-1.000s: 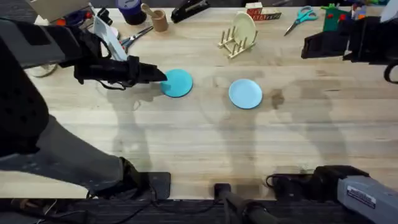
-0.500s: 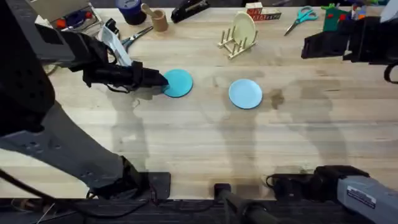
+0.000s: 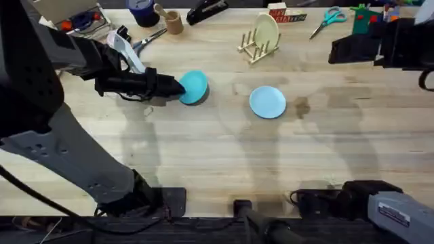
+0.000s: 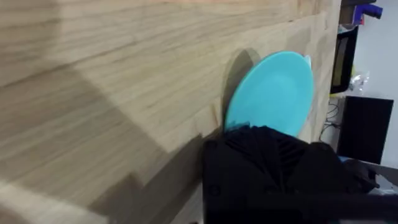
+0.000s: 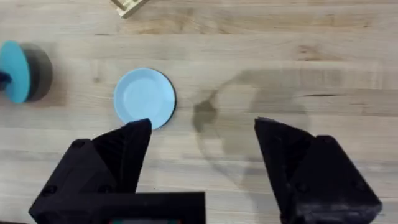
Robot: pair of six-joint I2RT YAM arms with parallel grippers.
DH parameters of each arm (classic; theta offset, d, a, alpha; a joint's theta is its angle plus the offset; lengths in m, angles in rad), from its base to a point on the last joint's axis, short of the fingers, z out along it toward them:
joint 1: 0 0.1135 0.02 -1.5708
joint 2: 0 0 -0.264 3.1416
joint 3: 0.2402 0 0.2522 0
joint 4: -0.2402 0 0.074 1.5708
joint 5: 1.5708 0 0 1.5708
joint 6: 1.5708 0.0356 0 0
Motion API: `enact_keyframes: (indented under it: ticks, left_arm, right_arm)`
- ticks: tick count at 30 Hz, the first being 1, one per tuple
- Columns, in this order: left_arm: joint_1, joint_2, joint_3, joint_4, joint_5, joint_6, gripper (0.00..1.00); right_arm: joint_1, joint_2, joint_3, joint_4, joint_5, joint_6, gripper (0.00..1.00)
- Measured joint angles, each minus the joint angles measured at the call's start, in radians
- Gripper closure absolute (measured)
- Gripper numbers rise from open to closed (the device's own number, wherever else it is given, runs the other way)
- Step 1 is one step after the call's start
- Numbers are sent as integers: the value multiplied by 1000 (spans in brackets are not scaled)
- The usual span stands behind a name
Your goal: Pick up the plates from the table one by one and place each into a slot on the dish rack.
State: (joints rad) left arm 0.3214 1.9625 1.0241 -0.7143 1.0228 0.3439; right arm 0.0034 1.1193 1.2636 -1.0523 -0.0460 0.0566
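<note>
we are seeing the small round turquoise plate (image 3: 194, 87) looking narrower in the overhead view than half a second ago, when it was lying as a fuller disc; its left edge is now lifting off the large light wood table (image 3: 224, 156), so it is tilting, while the left gripper (image 3: 178, 87) is staying at that left edge, in the upper left of the overhead frame. in the left wrist view the turquoise plate (image 4: 273, 93) is standing up at an angle from the boards, casting a shadow beside it, with its near rim going in between the black fingers (image 4: 261, 149); the fingers are closed on that rim, pinching the plate.

the paler sky-blue round plate (image 3: 267, 102) is lying flat right of centre in the overhead view, unmoved from before and well apart from the turquoise one. the small pale wooden dish rack (image 3: 258, 42) is sitting at the upper middle, holding a cream-yellow plate (image 3: 266, 30) upright between its pegs.

the right gripper (image 5: 202, 155) is hanging above the table with its fingers spread wide, gripping nothing, the sky-blue plate (image 5: 144, 98) lying below its left finger in the right wrist view.
</note>
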Motion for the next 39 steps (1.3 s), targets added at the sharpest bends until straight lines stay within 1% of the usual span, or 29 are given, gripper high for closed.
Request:
enact_keyframes:
  ticks: [3, 6, 11, 14, 24, 35, 39]
  left_arm:
    - [0, 0, 0, 0, 0, -1, 960]
    - [0, 0, 0, 0, 0, -1, 960]
    - [0, 0, 0, 0, -1, -3, 960]
    - [0, 0, 0, 0, -1, -3, 959]
    - [0, 0, 0, 0, -1, -4, 960]
    - [0, 0, 0, 0, -1, -4, 960]
    - [0, 0, 0, 0, -1, -4, 960]
  right_arm:
    - [0, 0, 0, 0, -6, 0, 5]
    - [5, 0, 0, 0, -39, 0, 5]
    - [61, 6, 1, 12, -126, 25, 5]
    - [102, 35, 3, 35, -186, 40, 5]
    - [260, 213, 3, 232, -290, 134, 5]
    - [455, 465, 3, 489, -311, 230, 6]
    - [508, 549, 3, 573, -314, 263, 6]
